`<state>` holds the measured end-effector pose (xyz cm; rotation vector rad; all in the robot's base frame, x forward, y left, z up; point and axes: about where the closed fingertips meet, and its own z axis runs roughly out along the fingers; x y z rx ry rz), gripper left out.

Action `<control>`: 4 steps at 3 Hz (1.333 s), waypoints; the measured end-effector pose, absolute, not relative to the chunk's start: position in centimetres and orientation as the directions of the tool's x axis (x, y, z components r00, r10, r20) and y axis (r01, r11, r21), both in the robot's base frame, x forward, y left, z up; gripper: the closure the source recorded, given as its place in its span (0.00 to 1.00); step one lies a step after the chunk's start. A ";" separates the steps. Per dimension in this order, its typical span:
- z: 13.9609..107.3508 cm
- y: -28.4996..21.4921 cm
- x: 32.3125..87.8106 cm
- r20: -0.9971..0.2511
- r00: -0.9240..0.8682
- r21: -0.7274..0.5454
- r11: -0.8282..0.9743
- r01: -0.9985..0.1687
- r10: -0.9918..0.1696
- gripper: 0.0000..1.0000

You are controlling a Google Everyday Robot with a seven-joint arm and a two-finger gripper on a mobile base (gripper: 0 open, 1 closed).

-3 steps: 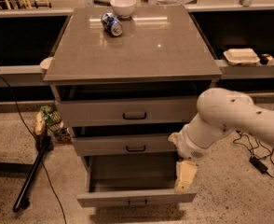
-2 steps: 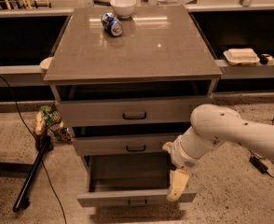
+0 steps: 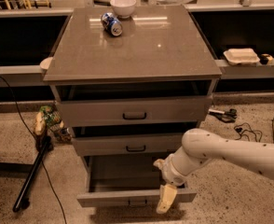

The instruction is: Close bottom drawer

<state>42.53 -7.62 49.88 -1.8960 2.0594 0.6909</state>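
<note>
- Camera view: the cabinet (image 3: 137, 45) stands in the middle of the picture with all three grey drawers pulled out by different amounts. The bottom drawer (image 3: 109, 200) is pulled out farthest, toward 6 o'clock, and its bare inside is open to view.
- Camera view: the bottom drawer's front runs lengthwise from 9 to 3 o'clock, with the small dark pull (image 3: 137, 202) near its middle.
- Camera view: the white arm (image 3: 230, 155) reaches in from 3 o'clock. The gripper (image 3: 166, 200) hangs down at the right part of the drawer front, just toward 3 o'clock from the pull. It appears to lie against or just over the front's upper edge, though actual contact cannot be made out.
- Camera view: whether the gripper is spread or pressed together cannot be told, and nothing is seen held in it.
- Camera view: the cabinet body lies toward 12 o'clock from the gripper. Judging from this, the closing push must run from 6 to 12 o'clock, square to the front's long axis. A push right of centre could skew the drawer on its slides.
- Camera view: the mid-sized drawer (image 3: 127, 146) and the widest drawer (image 3: 132, 111) sit above it. A can (image 3: 112, 24) and a bowl (image 3: 123, 6) rest on top at 12 o'clock, well away from the work.
</note>
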 end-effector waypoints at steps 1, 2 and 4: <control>45.7 -6.3 42.2 -0.541 -0.155 0.201 0.052 -0.978 -0.827 0.00; 45.7 -6.3 42.2 -0.541 -0.155 0.201 0.052 -0.978 -0.827 0.00; 35.7 -8.0 43.8 -0.490 -0.076 0.143 0.006 -0.990 -0.868 0.00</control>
